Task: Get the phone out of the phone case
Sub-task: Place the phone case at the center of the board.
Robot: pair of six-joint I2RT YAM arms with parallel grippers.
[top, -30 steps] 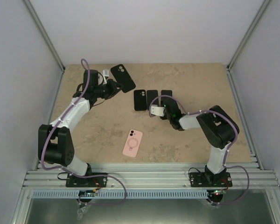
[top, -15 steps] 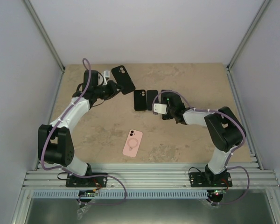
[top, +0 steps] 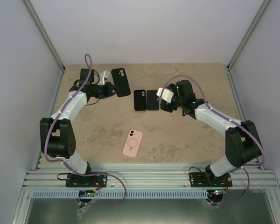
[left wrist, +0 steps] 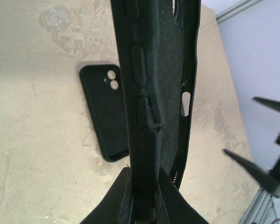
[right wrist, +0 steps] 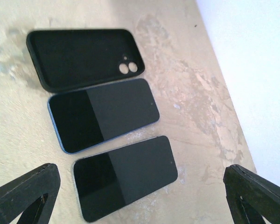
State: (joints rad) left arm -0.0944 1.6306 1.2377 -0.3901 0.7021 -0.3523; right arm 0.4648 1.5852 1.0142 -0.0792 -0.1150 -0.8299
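My left gripper [top: 107, 86] is shut on the edge of a black phone case [top: 121, 82] and holds it above the table at the back left. In the left wrist view the case [left wrist: 163, 70] rises edge-on from my gripper [left wrist: 142, 176], and its inside looks empty. My right gripper [top: 165, 99] is open and empty, hovering over two bare dark phones; in the right wrist view it [right wrist: 140, 200] frames the nearer phone [right wrist: 126, 177], with the second phone [right wrist: 102, 114] and another empty black case [right wrist: 84, 58] beyond.
A pink phone in its case [top: 132, 143] lies back-up near the front middle of the table. The empty black case [top: 140, 100] and one phone [top: 152, 99] lie side by side at mid-table. Frame posts and walls border the table.
My right gripper has moved back and up from the near side of the phones to above them. My left gripper has turned the held case more upright and shifted it slightly left.
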